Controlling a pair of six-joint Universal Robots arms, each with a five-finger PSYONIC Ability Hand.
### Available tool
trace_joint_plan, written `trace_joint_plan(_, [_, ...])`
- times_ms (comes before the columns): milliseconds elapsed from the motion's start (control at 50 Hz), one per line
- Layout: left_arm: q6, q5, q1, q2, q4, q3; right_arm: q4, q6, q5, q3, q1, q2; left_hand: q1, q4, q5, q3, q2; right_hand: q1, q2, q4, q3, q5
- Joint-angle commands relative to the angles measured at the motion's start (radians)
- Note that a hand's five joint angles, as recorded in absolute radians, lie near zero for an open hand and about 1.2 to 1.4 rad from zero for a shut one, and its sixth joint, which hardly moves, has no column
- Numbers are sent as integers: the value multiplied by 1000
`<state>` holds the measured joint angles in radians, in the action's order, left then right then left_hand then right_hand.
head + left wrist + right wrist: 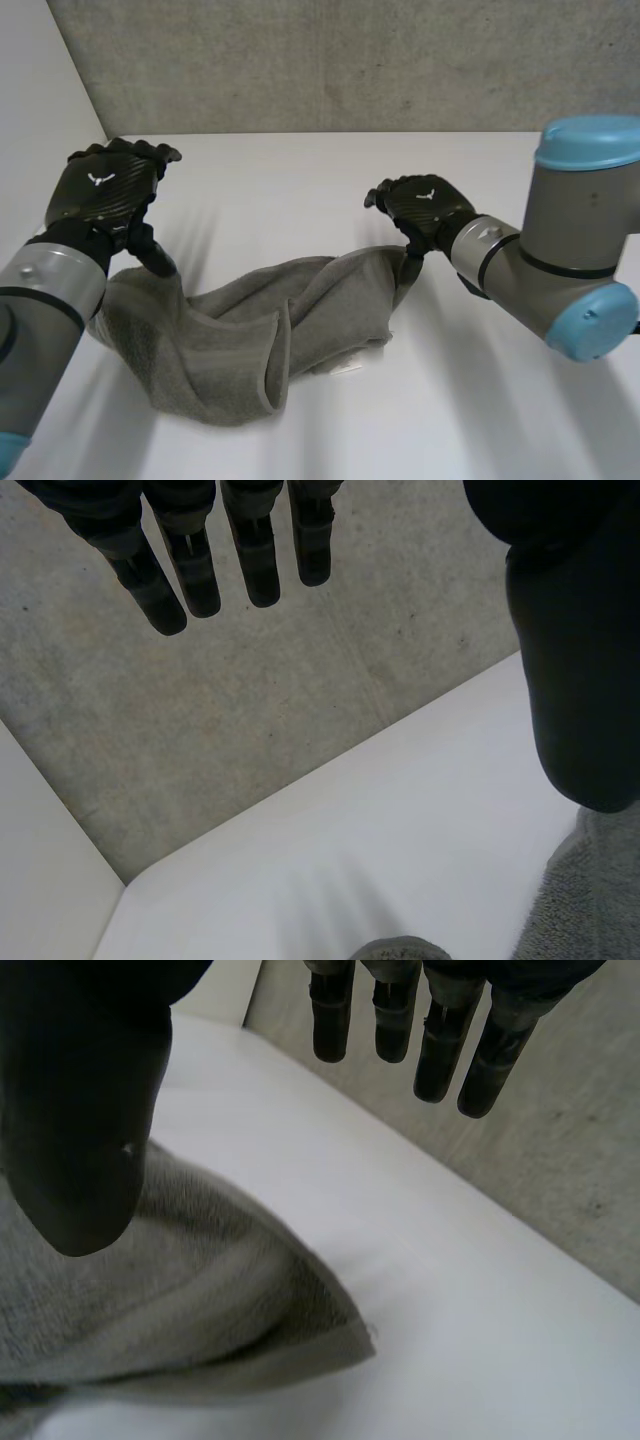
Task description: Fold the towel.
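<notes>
- You are looking at a grey towel (240, 350) lying bunched on the white table (480, 400). In the head view it is stretching from one hand to the other.
- Its middle is twisting into a thick fold that is sagging toward the table's near side. A small white label (345, 368) is peeking out at the near hem, toward the right end.
- Your left hand (100, 190) is hovering raised over the towel's left end, and the cloth there is rising up toward it.
- In the left wrist view, the left fingers (255, 560) are reaching out straight, well apart from the left thumb (580, 680), and are gripping nothing. The towel is lying just past the thumb's tip, and you cannot tell whether the two are touching.
- Your right hand (425, 208) is sitting at the towel's right end, with its thumb pointing down at the raised corner.
- In the right wrist view, the right fingers (440, 1050) are extending straight over bare table, clear of the cloth. The right thumb (80, 1130) is hanging over the towel near its pointed corner, and nothing is being pinched between thumb and fingers.
- A grey concrete wall (350, 60) is standing behind the table.
</notes>
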<state>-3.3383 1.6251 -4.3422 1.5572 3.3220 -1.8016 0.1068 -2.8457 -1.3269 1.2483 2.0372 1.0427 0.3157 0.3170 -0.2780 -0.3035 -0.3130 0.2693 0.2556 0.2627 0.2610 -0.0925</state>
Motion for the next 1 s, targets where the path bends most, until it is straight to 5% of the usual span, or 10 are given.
trace_joint_plan(20, [14,-45,3,-65,-84,-28,2,48,-3,-99,11,-136,-79,-80,216,67,76,95,108,101,103,-97])
trace_joint_plan(260, [80,-65,229,15,-220,-105,1,37,-17,-213,17,-274,-79,-80,216,67,76,271,284,277,279,-273])
trace_joint_plan(420, [66,-64,253,124,-211,-124,-1,37,-20,-227,18,-291,-76,-77,213,64,73,453,466,459,461,-455])
trace_joint_plan(720, [-107,-5,268,230,-182,-98,-3,37,-23,-253,18,-336,-17,-18,154,5,14,382,396,389,391,-385])
trace_joint_plan(820, [-124,30,271,256,-134,-96,-1,40,-18,-253,20,-346,303,302,-166,-315,-306,752,766,759,760,-754])
trace_joint_plan(840, [-125,45,270,268,-119,-88,-1,42,-14,-254,18,-345,565,563,-428,-577,-567,1063,1077,1070,1071,-1065])
trace_joint_plan(860, [-125,45,270,268,-119,-88,-1,43,-9,-254,18,-339,567,566,-430,-579,-570,1126,1140,1133,1135,-1129])
trace_joint_plan(900, [-125,87,270,274,-84,-39,-3,46,-9,-257,20,-333,1047,1045,-910,-1059,-1049,1127,1141,1134,1135,-1129])
trace_joint_plan(1000, [-125,139,254,270,-29,121,-27,51,-17,-338,9,-262,1081,1079,-944,-1093,-1083,1127,1141,1134,1135,-1129])
